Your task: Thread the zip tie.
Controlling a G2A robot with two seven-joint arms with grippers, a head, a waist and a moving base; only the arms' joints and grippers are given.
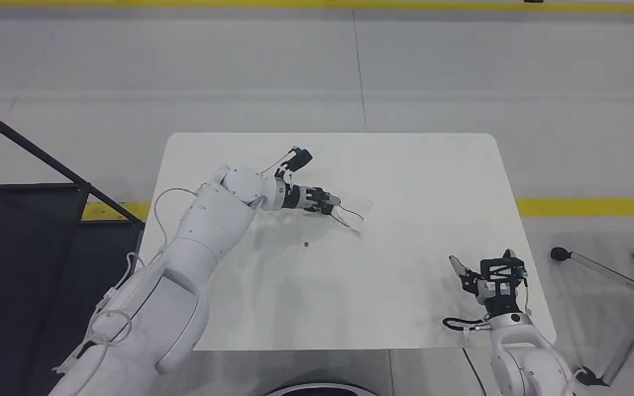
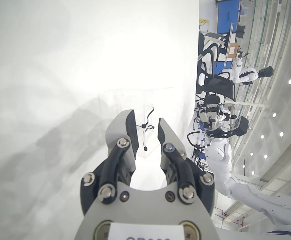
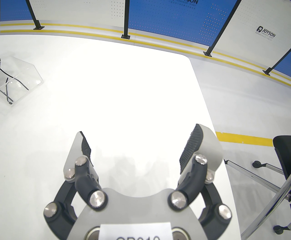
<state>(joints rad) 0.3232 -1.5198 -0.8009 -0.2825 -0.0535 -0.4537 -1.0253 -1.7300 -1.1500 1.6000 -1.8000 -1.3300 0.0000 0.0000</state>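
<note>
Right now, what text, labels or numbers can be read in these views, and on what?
Label on the left gripper: cut off by the picture's edge, unreadable.
Label on the right gripper: likewise cut off.
Logo on a white partition panel: a brand mark, not quoted.
Print on another panel: cropped, unreadable.
Table, clear box: no print.

This looks like a robotics lab or a test hall: a wide grey floor (image 1: 297, 69) lies around the white table (image 1: 426, 168), with yellow lines (image 1: 575, 207) painted beyond its edges. Past the table stand blue and white partition panels (image 3: 159, 18), black office chairs (image 2: 216, 84) and another white robot (image 2: 241, 73).
</note>
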